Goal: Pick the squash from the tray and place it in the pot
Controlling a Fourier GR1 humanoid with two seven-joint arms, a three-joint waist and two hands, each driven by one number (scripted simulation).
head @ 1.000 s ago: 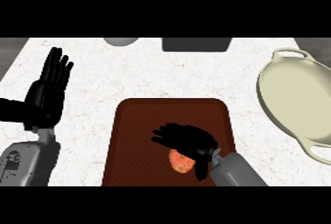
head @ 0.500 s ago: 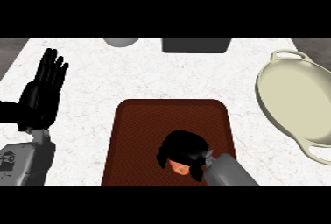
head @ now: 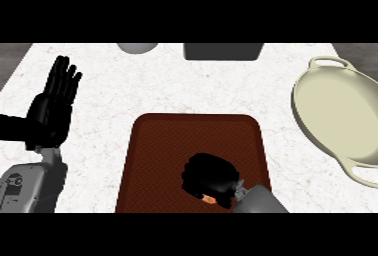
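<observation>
A dark red-brown tray (head: 193,131) lies on the white counter at the lower middle. My right hand (head: 210,176) is over the tray's near part, its fingers curled down round the orange squash (head: 210,199). Only a small orange sliver of the squash shows below the hand. The cream pot (head: 342,115) with two handles stands at the right edge, apart from the tray. My left hand (head: 52,105) rests at the left edge, fingers straight and pointing up, holding nothing.
A grey round object (head: 137,47) and a dark grey box (head: 223,51) stand at the counter's far edge. White marbled counter (head: 184,85) lies between the tray, the pot and the far objects.
My right hand has drawn back toward the tray's near edge and curled tighter over the squash, which now shows less. The left hand has not moved.
</observation>
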